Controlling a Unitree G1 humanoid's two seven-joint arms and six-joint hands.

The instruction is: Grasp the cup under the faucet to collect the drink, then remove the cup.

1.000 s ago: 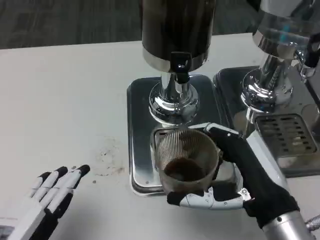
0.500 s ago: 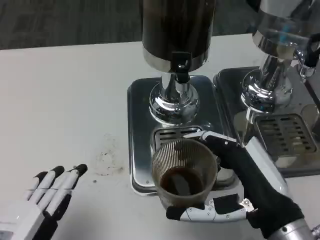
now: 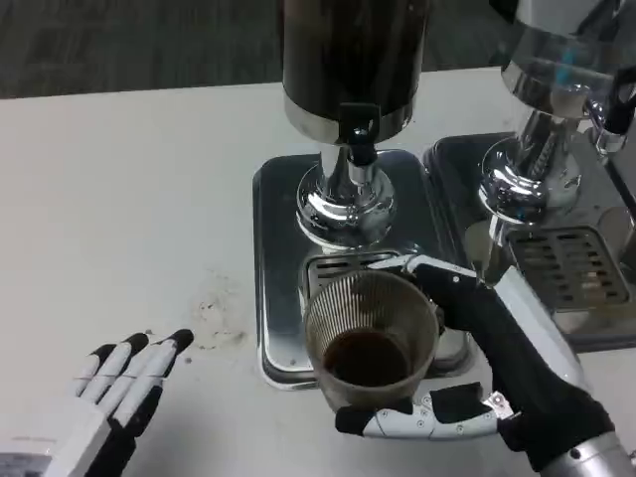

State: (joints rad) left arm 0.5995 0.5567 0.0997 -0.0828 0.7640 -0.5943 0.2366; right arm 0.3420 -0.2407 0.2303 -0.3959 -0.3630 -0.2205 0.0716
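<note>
Even, fairly bright overhead light. Hard glare sits on the chrome pedestal (image 3: 347,204) at 12 o'clock and on the second dispenser's base (image 3: 522,189) at 2 o'clock. Shadows on the white table (image 3: 129,189) are soft. The picture is slightly soft throughout.

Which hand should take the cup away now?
The right hand: it already holds the cup of dark drink. The left hand hovers open over the table, far off.

right hand (image 3: 477,368) grips ribbed clear plastic cup (image 3: 370,333) holding dark drink, over steel drip tray (image 3: 283,258) | black faucet (image 3: 358,134) above | left hand (image 3: 114,393) open above white table (image 3: 129,199)
</note>
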